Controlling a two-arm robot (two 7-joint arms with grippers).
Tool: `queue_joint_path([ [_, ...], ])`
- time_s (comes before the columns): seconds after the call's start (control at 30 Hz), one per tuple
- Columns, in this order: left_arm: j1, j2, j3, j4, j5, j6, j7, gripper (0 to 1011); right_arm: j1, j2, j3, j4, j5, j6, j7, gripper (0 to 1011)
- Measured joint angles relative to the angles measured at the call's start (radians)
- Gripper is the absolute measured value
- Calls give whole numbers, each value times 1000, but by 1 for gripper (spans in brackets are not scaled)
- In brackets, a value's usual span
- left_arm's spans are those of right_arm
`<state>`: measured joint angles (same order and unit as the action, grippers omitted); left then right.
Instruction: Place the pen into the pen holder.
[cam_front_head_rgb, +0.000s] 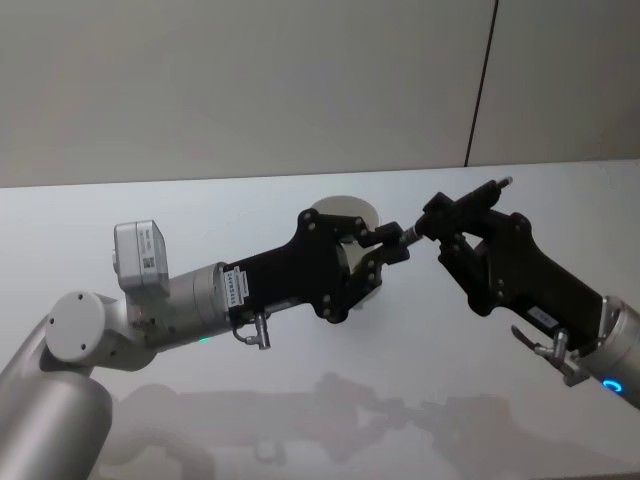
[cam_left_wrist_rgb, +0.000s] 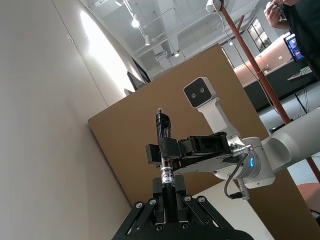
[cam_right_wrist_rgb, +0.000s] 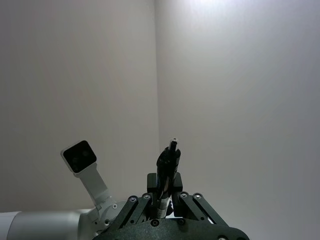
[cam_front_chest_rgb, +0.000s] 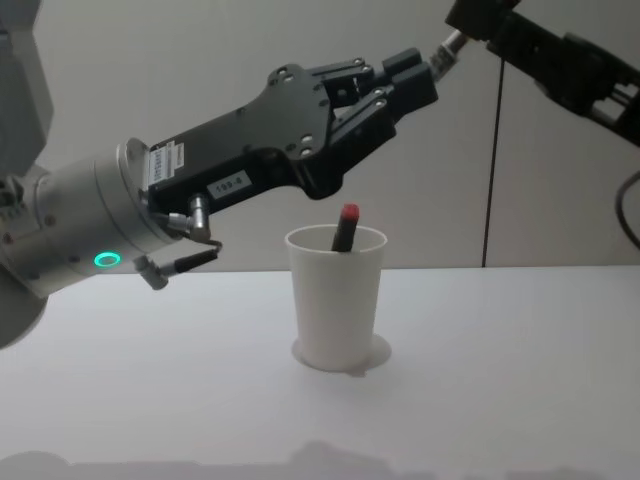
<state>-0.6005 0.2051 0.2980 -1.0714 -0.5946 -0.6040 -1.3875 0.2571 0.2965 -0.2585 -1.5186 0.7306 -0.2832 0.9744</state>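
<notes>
A dark pen with a silver tip hangs in the air between my two grippers, above the table. My left gripper is shut on its lower end, and my right gripper is shut on it further up. The left wrist view has the pen rising from the left gripper and passing through the right gripper's fingers. The pen holder, a white paper cup, stands on the table below the left gripper. A red-capped marker sticks out of it.
The white table spreads wide around the cup. A grey wall with a vertical dark seam stands close behind it. Part of the cup's rim shows behind the left gripper.
</notes>
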Motion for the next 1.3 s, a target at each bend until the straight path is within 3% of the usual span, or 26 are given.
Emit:
queue_joint_path([
  [0.2, 0, 0, 1, 0, 0, 0, -1, 161, 1, 2, -2, -1, -5, -2, -8, 145],
  [1.1, 0, 0, 0, 0, 0, 0, -4, 974, 11, 9, -8, 3, 2, -16, -12, 144],
  [1.3, 0, 0, 0, 0, 0, 0, -3, 1004, 11, 11, -9, 4, 2, -20, -20, 144],
])
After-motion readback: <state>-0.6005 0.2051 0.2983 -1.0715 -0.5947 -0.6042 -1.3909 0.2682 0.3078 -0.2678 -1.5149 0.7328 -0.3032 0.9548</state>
